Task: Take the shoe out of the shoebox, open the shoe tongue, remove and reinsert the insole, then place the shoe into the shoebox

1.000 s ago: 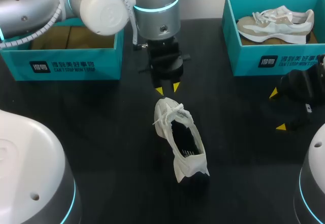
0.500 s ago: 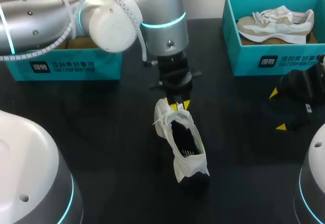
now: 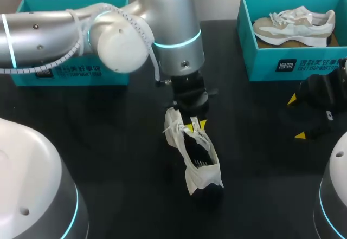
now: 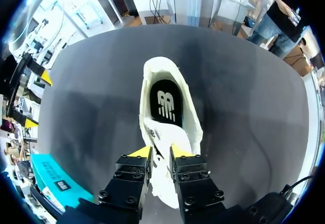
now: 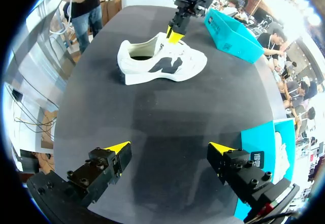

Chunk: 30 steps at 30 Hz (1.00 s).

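Left claw (image 4: 161,152) tight on shoe tongue (image 4: 174,134)

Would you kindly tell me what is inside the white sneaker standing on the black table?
A black insole with a white logo shows through the white sneaker's opening, at the heel. Towards the toe, the white tongue, pinched in the left hand, covers the inside.

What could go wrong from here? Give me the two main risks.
1. The left gripper is at the tongue, yet the shoe stands free on the table; the right gripper is open and far off, so a pull may drag or tip the shoe.
2. The laces lie close by the tongue and may get caught too.
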Each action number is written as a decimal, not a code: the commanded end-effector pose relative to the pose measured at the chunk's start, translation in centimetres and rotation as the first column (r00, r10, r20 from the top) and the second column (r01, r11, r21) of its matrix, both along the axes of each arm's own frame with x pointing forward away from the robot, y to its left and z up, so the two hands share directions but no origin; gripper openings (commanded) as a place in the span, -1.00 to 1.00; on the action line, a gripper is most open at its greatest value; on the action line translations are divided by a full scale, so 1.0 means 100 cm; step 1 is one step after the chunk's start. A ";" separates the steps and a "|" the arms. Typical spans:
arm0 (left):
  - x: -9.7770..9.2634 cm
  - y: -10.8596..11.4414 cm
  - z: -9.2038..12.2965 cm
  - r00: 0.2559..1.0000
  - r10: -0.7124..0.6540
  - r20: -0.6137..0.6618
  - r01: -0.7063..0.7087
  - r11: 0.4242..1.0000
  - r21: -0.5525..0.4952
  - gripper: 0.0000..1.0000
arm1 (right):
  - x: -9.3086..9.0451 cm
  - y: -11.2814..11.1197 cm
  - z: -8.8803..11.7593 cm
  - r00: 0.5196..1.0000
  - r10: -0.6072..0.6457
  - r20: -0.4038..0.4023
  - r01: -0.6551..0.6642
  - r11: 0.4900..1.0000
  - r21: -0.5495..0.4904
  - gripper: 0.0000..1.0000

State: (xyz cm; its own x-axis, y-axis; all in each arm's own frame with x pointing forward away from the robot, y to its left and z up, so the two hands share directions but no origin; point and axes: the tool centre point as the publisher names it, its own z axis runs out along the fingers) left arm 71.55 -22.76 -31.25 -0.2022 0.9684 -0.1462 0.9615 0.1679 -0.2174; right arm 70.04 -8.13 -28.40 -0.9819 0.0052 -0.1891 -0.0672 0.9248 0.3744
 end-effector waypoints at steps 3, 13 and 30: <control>0.011 0.004 0.019 1.000 -0.004 0.020 0.003 0.999 0.037 -0.54 | -0.001 0.001 0.000 1.000 -0.002 0.001 0.002 1.000 -0.004 1.00; 0.009 0.002 -0.039 0.998 -0.001 -0.056 0.006 0.996 0.088 -0.64 | -0.001 0.001 0.000 1.000 -0.002 0.001 0.002 1.000 -0.004 1.00; -0.029 0.006 -0.010 0.999 -0.027 0.022 0.026 0.999 0.037 -0.65 | -0.001 0.001 0.000 1.000 -0.002 0.001 0.002 1.000 -0.004 1.00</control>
